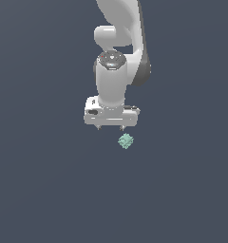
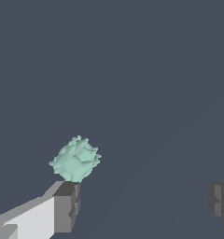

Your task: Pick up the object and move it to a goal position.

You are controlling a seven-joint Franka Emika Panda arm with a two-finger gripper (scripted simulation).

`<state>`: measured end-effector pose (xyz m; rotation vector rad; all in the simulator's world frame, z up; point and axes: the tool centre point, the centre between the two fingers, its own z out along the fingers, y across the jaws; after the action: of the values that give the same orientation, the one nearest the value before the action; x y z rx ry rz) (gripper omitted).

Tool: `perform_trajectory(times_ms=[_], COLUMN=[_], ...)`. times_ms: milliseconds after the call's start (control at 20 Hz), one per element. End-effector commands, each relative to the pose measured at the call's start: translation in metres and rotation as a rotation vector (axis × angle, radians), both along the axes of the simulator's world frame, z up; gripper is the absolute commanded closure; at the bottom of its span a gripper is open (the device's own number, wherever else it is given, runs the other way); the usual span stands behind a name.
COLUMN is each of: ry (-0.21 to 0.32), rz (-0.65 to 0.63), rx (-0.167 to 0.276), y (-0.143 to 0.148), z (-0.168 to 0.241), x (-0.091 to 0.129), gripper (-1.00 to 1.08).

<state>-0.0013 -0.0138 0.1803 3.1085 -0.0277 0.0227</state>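
Note:
The object [image 1: 126, 141] is a tiny pale mint-green lumpy thing with jagged edges, lying on the dark grey floor. My white gripper [image 1: 110, 128] hangs just above and slightly toward the exterior view's left of it, pointing down. The jaws stand wide apart and hold nothing. In the wrist view the object [image 2: 76, 159] sits just beyond one fingertip [image 2: 67, 205], outside the gap between the fingers; the other fingertip [image 2: 220, 200] is far across the picture.
A plain dark grey floor [image 1: 40, 190] fills both views. The white arm [image 1: 120, 42] rises behind the gripper toward the top of the exterior view. No goal marker shows.

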Motion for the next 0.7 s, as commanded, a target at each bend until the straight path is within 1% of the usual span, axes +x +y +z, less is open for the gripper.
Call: perform_trajectory(times_ms=[0, 400, 650], ry=[0.0, 0.028, 0.028], rz=[0.0, 0.011, 0.012], rx=[0.0, 0.012, 0.012], y=[0.0, 0.0012, 0.0011], z=[0.0, -0.0054, -0.0053], x=[0.0, -0.0011, -0.0011], gripper=[-0.92, -0.92, -0.92])
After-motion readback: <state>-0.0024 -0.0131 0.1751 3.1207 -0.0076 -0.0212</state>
